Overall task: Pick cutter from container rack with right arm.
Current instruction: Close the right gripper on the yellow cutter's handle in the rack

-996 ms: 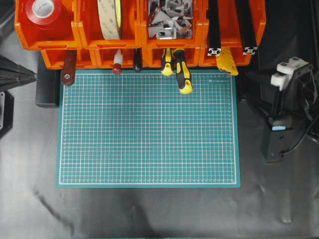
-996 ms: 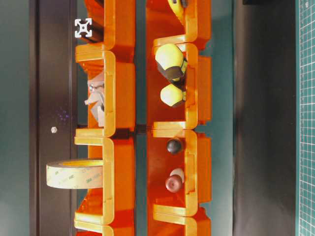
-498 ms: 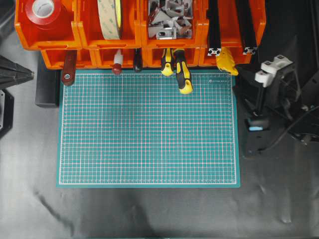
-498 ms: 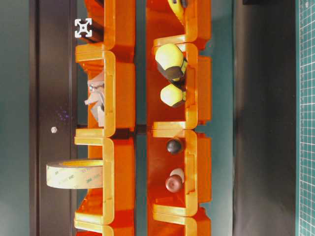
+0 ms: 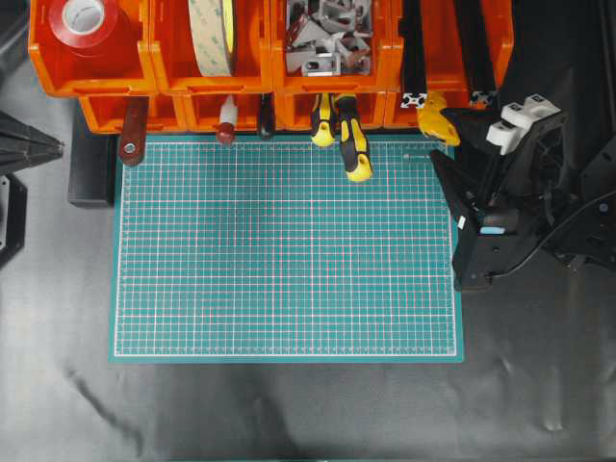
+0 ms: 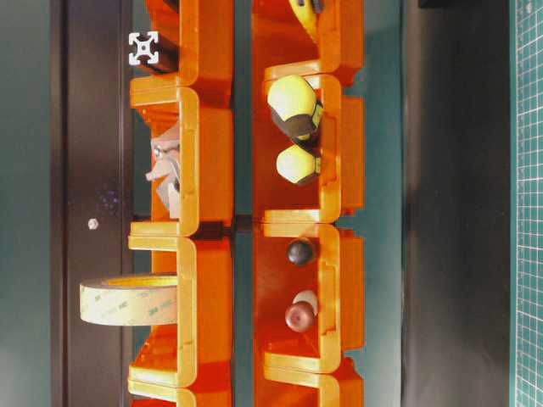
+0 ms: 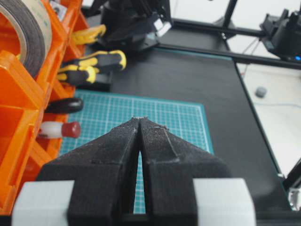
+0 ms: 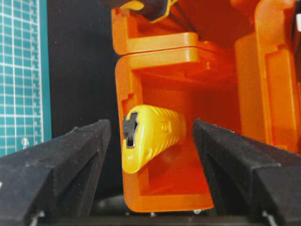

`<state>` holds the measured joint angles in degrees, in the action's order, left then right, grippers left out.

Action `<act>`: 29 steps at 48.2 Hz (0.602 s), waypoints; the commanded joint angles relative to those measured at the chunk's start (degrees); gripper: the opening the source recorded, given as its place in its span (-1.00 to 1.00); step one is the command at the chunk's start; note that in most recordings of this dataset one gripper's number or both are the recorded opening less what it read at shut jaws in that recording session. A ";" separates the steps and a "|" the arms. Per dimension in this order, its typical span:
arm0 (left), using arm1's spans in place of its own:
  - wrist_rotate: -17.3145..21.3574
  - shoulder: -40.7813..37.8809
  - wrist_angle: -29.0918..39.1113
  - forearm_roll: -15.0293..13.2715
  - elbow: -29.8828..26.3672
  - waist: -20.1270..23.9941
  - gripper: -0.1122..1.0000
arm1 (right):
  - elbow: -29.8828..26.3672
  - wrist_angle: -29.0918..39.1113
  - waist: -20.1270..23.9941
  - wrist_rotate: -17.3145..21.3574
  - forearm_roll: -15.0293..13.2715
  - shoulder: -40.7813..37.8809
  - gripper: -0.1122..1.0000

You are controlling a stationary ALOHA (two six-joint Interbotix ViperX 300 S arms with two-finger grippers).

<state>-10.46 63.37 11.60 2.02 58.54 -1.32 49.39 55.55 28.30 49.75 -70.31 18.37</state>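
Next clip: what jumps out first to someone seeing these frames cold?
The bright orange container rack across the top of the overhead view dominates, with the green cutting mat below it. The right gripper stands open, its fingers either side of the yellow cutter poking out of a lower bin, not yet touching it. At the left edge the left gripper sits shut, away from the rack's tools.

A workshop bench: orange bins (image 5: pixel 269 58) hold screwdrivers (image 5: pixel 348 135), tape rolls (image 5: pixel 85 19) and metal brackets (image 5: pixel 327 34) above a green cutting mat (image 5: pixel 284 250).
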 commanded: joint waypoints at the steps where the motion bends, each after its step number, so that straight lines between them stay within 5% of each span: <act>1: -0.26 -0.44 -0.26 0.18 -1.49 -0.09 -0.79 | -0.88 0.26 -0.18 0.97 -0.79 0.26 0.40; 29: -0.26 0.00 -0.26 0.09 -1.49 -0.18 -0.79 | 0.53 -3.52 -4.04 1.32 -0.97 -1.49 0.34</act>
<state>-10.55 63.72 11.60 2.02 58.54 -1.41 50.45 53.35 24.79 50.80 -70.75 17.05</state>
